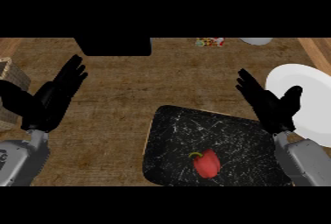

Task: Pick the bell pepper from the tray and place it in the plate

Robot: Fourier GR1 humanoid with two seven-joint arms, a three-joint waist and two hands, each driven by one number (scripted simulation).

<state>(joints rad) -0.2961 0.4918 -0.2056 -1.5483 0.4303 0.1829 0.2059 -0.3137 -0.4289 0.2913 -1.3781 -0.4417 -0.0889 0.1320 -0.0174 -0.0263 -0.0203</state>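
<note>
head view: wooden counter (123,118) with a black tray (245,135) and a white plate (310,100) at right.
red bell pepper (207,163) lies on the tray; left robot hand (55,98) and right robot hand (271,105) hover with fingers spread, holding nothing.

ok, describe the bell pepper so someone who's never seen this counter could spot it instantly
Find the black marbled tray on the wooden counter, low in the head view between the two forearms. The bell pepper lies on the tray's near part, about centred from left to right. It is the only thing on the tray: bright red with a curled green stem, unlike the bare white plate at the right.
</note>
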